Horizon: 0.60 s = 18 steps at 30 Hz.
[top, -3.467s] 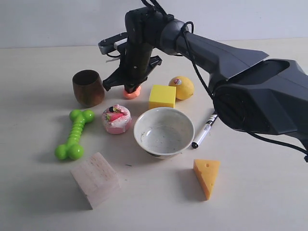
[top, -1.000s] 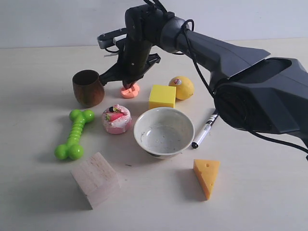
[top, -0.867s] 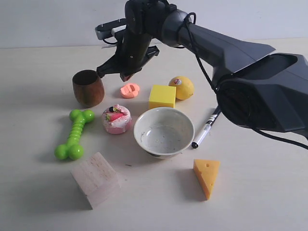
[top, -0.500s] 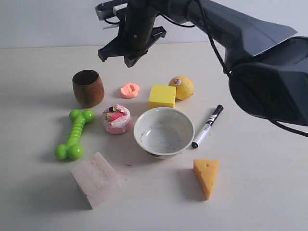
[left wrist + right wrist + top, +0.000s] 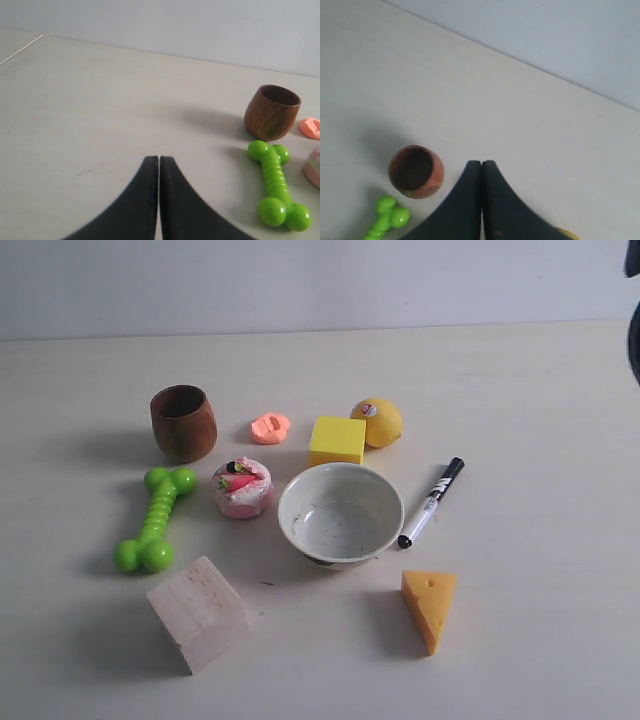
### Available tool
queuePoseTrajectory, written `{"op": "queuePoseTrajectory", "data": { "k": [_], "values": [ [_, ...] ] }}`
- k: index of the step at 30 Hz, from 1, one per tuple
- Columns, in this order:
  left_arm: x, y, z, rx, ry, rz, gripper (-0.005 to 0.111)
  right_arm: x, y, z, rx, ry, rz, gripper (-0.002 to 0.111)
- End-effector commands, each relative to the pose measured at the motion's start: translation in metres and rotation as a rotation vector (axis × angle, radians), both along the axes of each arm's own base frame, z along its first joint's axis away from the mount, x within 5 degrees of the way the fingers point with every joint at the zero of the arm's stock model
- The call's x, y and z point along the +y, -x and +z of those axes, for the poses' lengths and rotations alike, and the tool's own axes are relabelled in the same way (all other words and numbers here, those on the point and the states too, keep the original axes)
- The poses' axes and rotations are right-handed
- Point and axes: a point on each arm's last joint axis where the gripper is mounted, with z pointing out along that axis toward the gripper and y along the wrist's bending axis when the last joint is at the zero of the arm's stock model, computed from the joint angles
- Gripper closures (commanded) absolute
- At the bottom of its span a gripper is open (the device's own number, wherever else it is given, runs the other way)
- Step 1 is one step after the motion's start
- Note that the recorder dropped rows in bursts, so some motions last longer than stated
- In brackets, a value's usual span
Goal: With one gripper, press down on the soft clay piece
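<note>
Lemon point(image 5: 378, 424) carries a small red-and-white sticker point(image 5: 369, 410); its print is too small to read. Marker point(image 5: 431, 502) has a white barrel with dark marks along it, not legible; black cap. No other writing can be made out. Soft clay piece point(image 5: 270, 427): salmon-orange, flattened, dented on top, lying free on the table point(image 5: 540, 570) between the wooden cup point(image 5: 184, 423) and the yellow cube point(image 5: 337, 440), on the far side of the cake toy point(image 5: 243, 487). In the left wrist view the clay is cut by the frame edge, only part showing just beside the cup; the cake toy is likewise cropped, near the green bone toy point(image 5: 155, 519). Left gripper point(image 5: 159, 159): both black fingers pressed together, nothing between them, over bare table. Right gripper point(image 5: 481, 163): fingers likewise closed flat against each other, empty, above the table near the cup. A yellow sliver at that frame's edge is too small to identify. Exterior view shows only a dark scrap of arm point(image 5: 634, 340) at its right edge.
</note>
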Motion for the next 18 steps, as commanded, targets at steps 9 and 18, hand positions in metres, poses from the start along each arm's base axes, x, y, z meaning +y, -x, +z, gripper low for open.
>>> {"op": "queuePoseTrajectory", "data": {
  "k": [9, 18],
  "values": [
    [0.000, 0.000, 0.000, -0.007, 0.000, -0.001, 0.103, -0.026, 0.051, 0.087, -0.108, -0.143, -0.017, 0.108],
    [0.000, 0.000, 0.000, -0.007, 0.000, -0.001, 0.103, -0.052, 0.086, 0.137, -0.202, -0.220, -0.023, 0.108]
  ]
}}
